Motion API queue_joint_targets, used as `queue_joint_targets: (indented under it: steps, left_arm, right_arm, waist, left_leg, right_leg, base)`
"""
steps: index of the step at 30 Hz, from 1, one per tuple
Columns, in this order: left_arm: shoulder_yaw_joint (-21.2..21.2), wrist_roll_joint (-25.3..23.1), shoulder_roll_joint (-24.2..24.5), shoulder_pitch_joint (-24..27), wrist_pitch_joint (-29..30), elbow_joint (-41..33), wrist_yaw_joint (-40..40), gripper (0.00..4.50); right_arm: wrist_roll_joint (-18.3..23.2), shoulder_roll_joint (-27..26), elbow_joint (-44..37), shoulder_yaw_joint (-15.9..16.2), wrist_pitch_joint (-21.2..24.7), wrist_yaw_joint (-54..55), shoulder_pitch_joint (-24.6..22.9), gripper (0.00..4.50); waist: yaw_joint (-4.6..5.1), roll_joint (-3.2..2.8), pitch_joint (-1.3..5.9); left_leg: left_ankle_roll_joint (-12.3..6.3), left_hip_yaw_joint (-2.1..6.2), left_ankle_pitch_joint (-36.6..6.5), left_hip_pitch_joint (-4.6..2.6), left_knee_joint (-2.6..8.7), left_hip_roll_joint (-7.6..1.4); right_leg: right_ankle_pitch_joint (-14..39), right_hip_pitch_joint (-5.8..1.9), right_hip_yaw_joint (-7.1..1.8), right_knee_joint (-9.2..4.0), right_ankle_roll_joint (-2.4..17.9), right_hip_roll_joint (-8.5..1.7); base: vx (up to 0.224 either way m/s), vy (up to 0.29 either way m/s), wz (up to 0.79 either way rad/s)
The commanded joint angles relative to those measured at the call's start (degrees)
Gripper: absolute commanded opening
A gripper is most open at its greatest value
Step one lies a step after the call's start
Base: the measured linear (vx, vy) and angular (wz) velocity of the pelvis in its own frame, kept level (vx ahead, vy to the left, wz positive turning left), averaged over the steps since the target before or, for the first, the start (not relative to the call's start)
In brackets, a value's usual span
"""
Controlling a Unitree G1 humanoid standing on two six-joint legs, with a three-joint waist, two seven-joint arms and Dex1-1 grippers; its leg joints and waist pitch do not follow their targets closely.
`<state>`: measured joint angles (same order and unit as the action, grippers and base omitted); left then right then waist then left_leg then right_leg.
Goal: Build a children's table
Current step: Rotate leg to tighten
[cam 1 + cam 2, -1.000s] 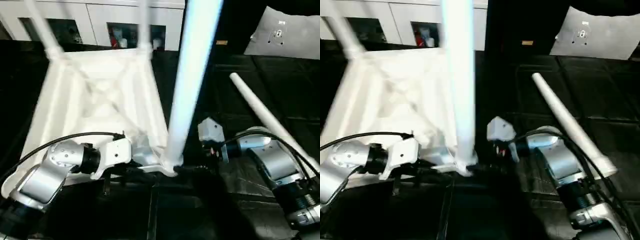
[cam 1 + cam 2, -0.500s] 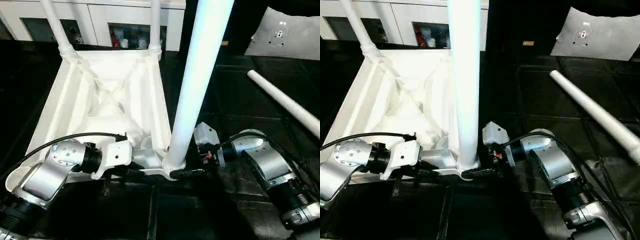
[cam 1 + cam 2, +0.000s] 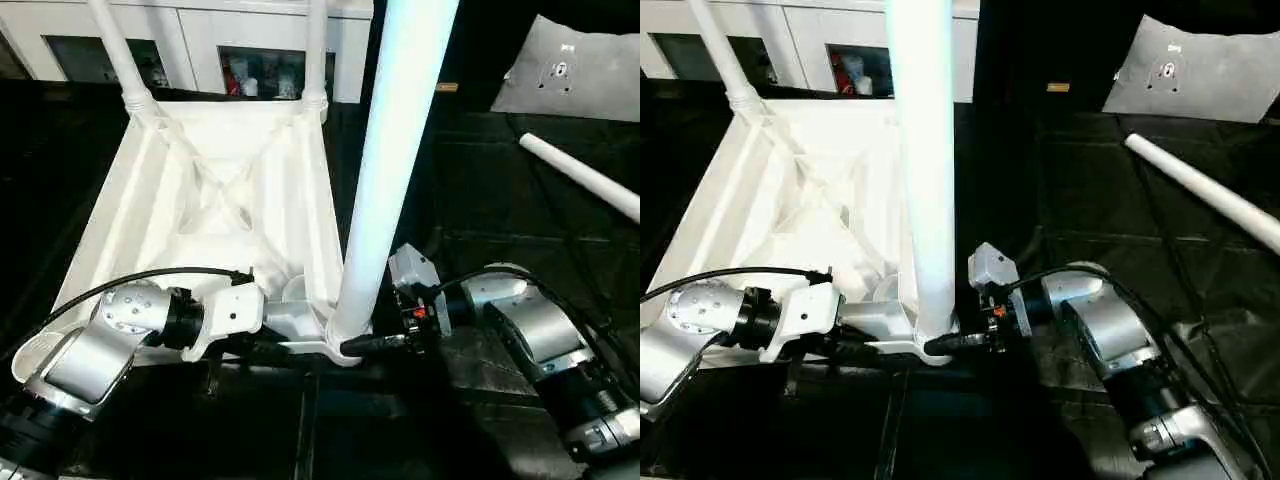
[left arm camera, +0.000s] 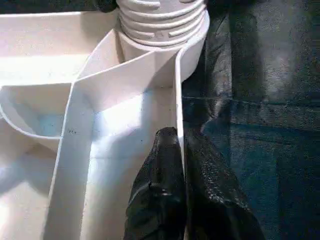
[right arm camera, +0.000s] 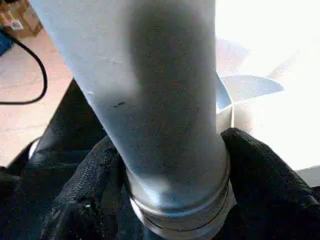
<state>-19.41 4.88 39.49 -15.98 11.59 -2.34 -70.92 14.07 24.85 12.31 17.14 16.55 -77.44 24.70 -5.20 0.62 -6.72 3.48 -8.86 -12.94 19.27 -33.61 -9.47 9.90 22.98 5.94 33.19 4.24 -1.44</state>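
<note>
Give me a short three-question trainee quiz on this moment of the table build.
1. True or false: the left hand is pinching the table top's side wall.
2. How many legs stand in the upturned table top? A) one B) two C) three
3. Fill in: the right hand has its fingers on either side of the near leg, just above its ____ end.

Key: 1 true; 2 C, two at the far corners and one near, with a fourth leg lying loose on the black mat; 3 lower (socket).
</note>
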Motion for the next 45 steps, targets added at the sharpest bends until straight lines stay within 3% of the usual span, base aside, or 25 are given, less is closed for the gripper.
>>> queue_joint_targets:
  steps: [1,4,7,8,10,11,12,14,17,19,20,25,26,28,31,32,36,38,41,45]
  left_arm:
    - [-1.5,0.1,-1.5,1.3,3.0,-1.0,1.6,0.0]
    - [1.7,1.2,-5.5,2.1,10.5,-4.2,9.5,0.0]
    - [3.3,1.4,-8.4,2.3,14.8,-6.1,14.3,0.0]
    - [5.6,1.4,-14.3,2.4,21.4,-9.2,22.2,0.0]
    - [6.0,1.4,-15.5,2.4,22.7,-9.7,23.6,0.0]
    - [6.7,0.7,-18.0,2.3,24.6,-10.3,26.7,0.0]
    - [7.1,-0.2,-20.5,2.0,26.2,-10.8,29.5,0.0]
    - [7.4,-1.3,-24.6,1.5,28.8,-11.6,33.6,0.0]
    - [6.3,-3.2,-28.7,0.5,30.8,-12.3,38.2,0.0]
    - [5.5,-3.9,-29.6,0.2,31.1,-12.5,39.2,0.0]
    - [4.5,-4.3,-30.2,-0.2,31.5,-12.8,39.9,0.0]
    - [1.4,-5.8,-29.6,-0.4,32.8,-14.2,39.3,0.0]
    - [1.4,-5.9,-29.1,-0.3,32.7,-14.2,39.2,0.0]
    - [1.5,-6.0,-28.0,-0.1,32.4,-14.0,38.8,0.0]
    - [2.3,-5.9,-25.9,0.2,31.5,-13.6,38.1,0.0]
    - [2.6,-5.8,-25.4,0.1,31.2,-13.3,37.9,0.0]
    - [3.9,-5.6,-23.9,0.2,30.3,-12.6,36.9,0.0]
    - [4.4,-5.3,-22.8,0.4,29.5,-12.2,36.4,0.0]
    - [4.8,-4.9,-21.9,0.6,28.9,-12.0,35.9,0.0]
    - [5.2,-4.5,-21.2,0.7,28.1,-11.5,35.6,0.0]
  right_arm:
    - [2.6,-1.0,-2.6,0.7,2.8,0.7,-2.0,2.69]
    - [0.3,-4.3,-4.0,-0.4,4.8,10.7,-5.5,2.68]
    - [-1.2,-7.0,-4.0,-1.3,6.2,16.6,-6.6,2.68]
    - [-2.0,-12.7,-4.0,-3.6,10.4,26.4,-7.2,2.68]
    - [-2.0,-13.9,-3.9,-4.1,11.3,28.3,-7.2,2.67]
    - [-2.2,-16.1,-3.5,-4.9,12.3,31.5,-6.9,2.67]
    - [-2.4,-18.1,-3.1,-5.9,13.5,34.9,-6.6,2.67]
    - [-2.8,-21.4,-2.5,-7.2,15.2,40.0,-6.0,2.67]
    - [-4.4,-25.3,-1.6,-7.8,16.6,46.5,-5.1,2.67]
    - [-4.9,-26.6,-1.4,-8.1,17.1,48.4,-4.8,2.67]
    - [-5.6,-27.6,-1.2,-8.2,17.5,50.2,-4.6,2.67]
    - [-7.3,-28.9,-0.3,-8.3,15.6,53.5,-3.9,2.67]
    - [-7.3,-28.7,-0.4,-8.3,15.2,53.5,-3.9,3.02]
    - [-7.3,-28.3,-0.8,-8.3,14.6,53.2,-3.9,3.37]
    - [-7.4,-27.6,-2.1,-8.6,13.6,52.3,-4.5,3.46]
    - [-7.4,-27.2,-2.6,-8.7,13.3,51.8,-4.7,3.75]
    - [-7.0,-24.9,-5.3,-8.9,12.4,49.6,-6.4,3.95]
    - [-6.2,-22.8,-7.5,-9.3,12.0,47.6,-7.9,4.26]
    - [-4.7,-20.1,-10.2,-9.9,11.4,44.6,-9.7,4.46]
    - [-3.9,-17.6,-12.3,-10.4,10.6,41.7,-11.2,4.46]
  waist:
    - [0.41,-0.24,4.32]
    - [0.55,-0.21,3.95]
    - [0.93,-0.3,3.46]
    - [1.75,-0.51,3.28]
    - [2.61,-0.28,3.15]
    - [3.24,-0.06,3.31]
    - [3.61,-0.27,3.33]
    - [4.15,-0.34,3.39]
    - [4.19,-0.05,3.57]
    - [4.25,-0.21,3.46]
    - [4.19,-0.26,3.78]
    - [4.09,-0.42,4.13]
    - [4.09,-0.38,4.17]
    - [4.04,-0.47,4.23]
    - [4.08,-0.76,4.2]
    - [4.12,-0.74,4.16]
    - [4.03,-0.72,4.13]
    - [3.83,-0.8,4.13]
    - [3.13,-0.63,4.24]
    - [2.97,-0.69,4.37]
  left_leg:
    - [-7.82,1.01,2.3,0.38,3.21,-4.17]
    - [-6.7,0.97,0.3,0.29,3.45,-4.23]
    - [-4.92,0.92,-4.2,0.11,3.59,-3.28]
    - [-3.62,0.95,-5.2,0.12,3.65,-3.31]
    - [-2.86,1.1,-6.6,0.17,3.54,-2.94]
    - [-2.87,1.38,-6.6,0.78,3.53,-2.55]
    - [-3.34,1.42,-6.2,0.87,3.47,-2.53]
    - [-3.81,1.07,-6.5,0.18,3.14,-2.47]
    - [-4.98,1.08,-6.4,0.06,3.13,-2.33]
    - [-5.16,1.13,-6.5,0.04,3.28,-2.51]
    - [-5.11,1.31,-6.0,0.17,3.33,-2.71]
    - [-5.83,1.48,-2.8,0.84,3.39,-3.2]
    - [-6.28,1.39,-1.5,0.98,3.23,-3.08]
    - [-6.53,1.34,-1.0,0.99,3.15,-2.99]
    - [-6.8,1.4,-0.2,1.05,3.18,-3.05]
    - [-6.76,1.4,-0.6,1.02,3.2,-3.08]
    - [-6.27,1.4,-1.5,0.83,3.29,-3.39]
    - [-6.38,1.41,-1.5,0.78,3.26,-3.37]
    - [-6.84,1.25,-1.1,0.81,3.16,-3.35]
    - [-7.25,1.28,-0.4,0.89,3.03,-3.35]
  right_leg:
    - [12.6,-3.83,-4.44,-3.21,7.8,-7.02]
    - [15.0,-3.74,-4.45,-3.75,7.8,-7.19]
    - [25.7,-3.83,-4.1,-5.31,4.6,-7.12]
    - [28.4,-3.65,-3.94,-5.77,3.5,-7.0]
    - [31.4,-3.68,-3.36,-6.37,2.3,-6.88]
    - [32.7,-4.38,-3.13,-6.47,0.8,-7.02]
    - [32.5,-4.19,-3.11,-6.73,0.0,-6.91]
    - [32.1,-3.42,-3.12,-7.1,0.4,-6.63]
    - [31.4,-3.35,-3.18,-7.05,0.0,-6.63]
    - [30.5,-3.06,-3.17,-6.95,0.4,-6.46]
    - [28.6,-3.37,-3.2,-6.53,0.8,-6.64]
    - [19.3,-3.87,-3.8,-5.01,3.7,-6.96]
    - [17.1,-3.96,-3.94,-4.76,4.4,-7.0]
    - [16.4,-4.01,-3.97,-4.62,4.8,-6.97]
    - [15.6,-4.13,-3.87,-4.59,5.1,-6.93]
    - [15.9,-4.07,-3.81,-4.65,5.1,-6.82]
    - [16.7,-4.03,-3.87,-4.68,5.1,-6.9]
    - [16.4,-4.02,-3.89,-4.66,5.2,-6.88]
    - [16.3,-4.05,-3.99,-4.66,4.8,-6.87]
    - [15.9,-4.02,-3.89,-4.68,4.9,-6.82]
  base:
    - [0.0,0.0,0.0]
    - [0.0,0.0,0.0]
    - [-0.018,0.001,-0.01]
    - [-0.053,0.005,-0.03]
    - [-0.053,0.008,-0.05]
    - [0.0,0.0,0.0]
    - [0.0,0.0,0.0]
    - [0.0,0.0,0.0]
    - [0.0,0.0,0.0]
    - [0.0,0.0,0.0]
    - [0.0,0.0,0.0]
    - [0.0,0.0,0.0]
    - [0.0,0.0,0.0]
    - [0.0,0.0,0.0]
    - [0.0,0.0,0.0]
    - [0.0,0.0,0.0]
    - [0.0,0.0,0.0]
    - [0.0,0.0,0.0]
    - [0.0,0.0,0.0]
    - [0.0,0.0,0.0]
